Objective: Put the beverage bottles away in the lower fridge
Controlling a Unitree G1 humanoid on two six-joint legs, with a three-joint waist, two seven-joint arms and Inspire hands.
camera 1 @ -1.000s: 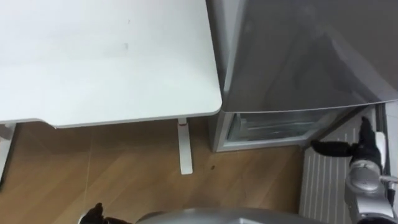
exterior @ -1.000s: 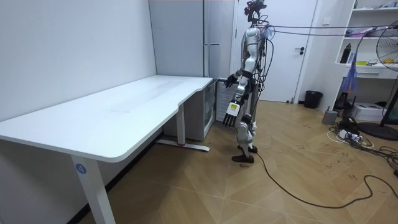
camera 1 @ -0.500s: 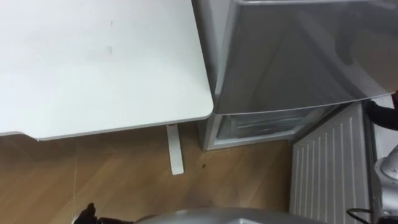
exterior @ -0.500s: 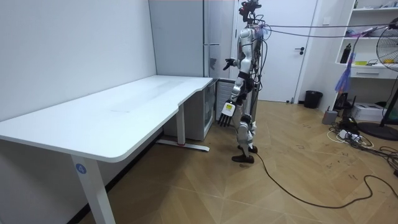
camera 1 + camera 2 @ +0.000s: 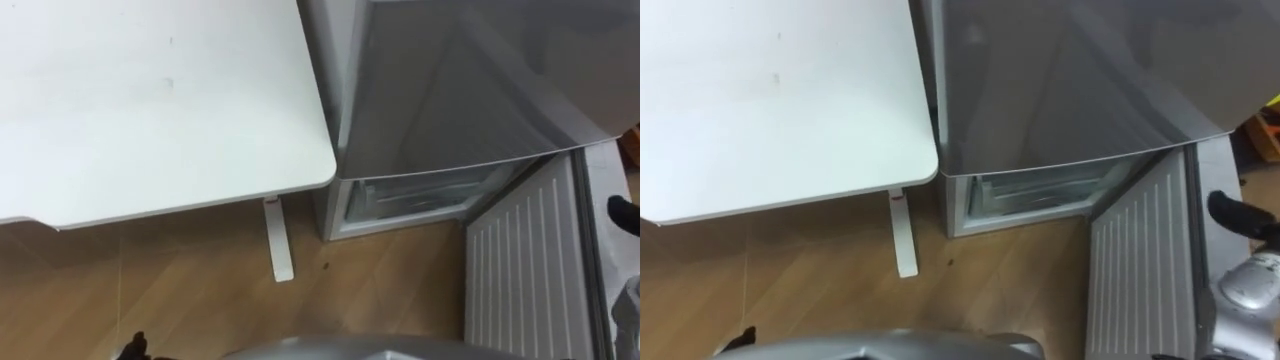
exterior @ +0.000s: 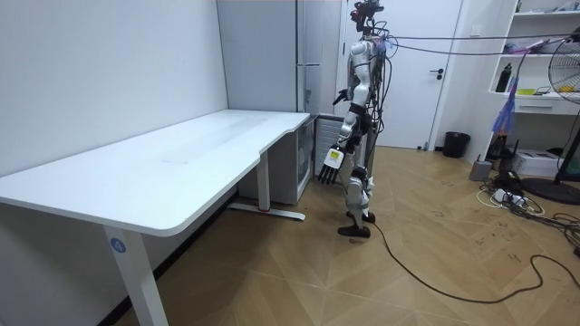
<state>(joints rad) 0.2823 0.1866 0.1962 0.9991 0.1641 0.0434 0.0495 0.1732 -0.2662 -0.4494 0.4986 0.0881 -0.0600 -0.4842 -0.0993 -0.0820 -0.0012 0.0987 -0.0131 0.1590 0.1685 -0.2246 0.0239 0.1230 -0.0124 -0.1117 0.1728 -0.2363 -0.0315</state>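
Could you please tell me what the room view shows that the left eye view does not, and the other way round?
The room view adds the whole robot standing at the tall grey fridge, the white room door, the small black bin and the white wall shelves. The left eye view adds the inside of the open lower compartment, with a drawer, and the ribbed white inner face of its door. Both share the long white desk, the fridge and the wooden floor.
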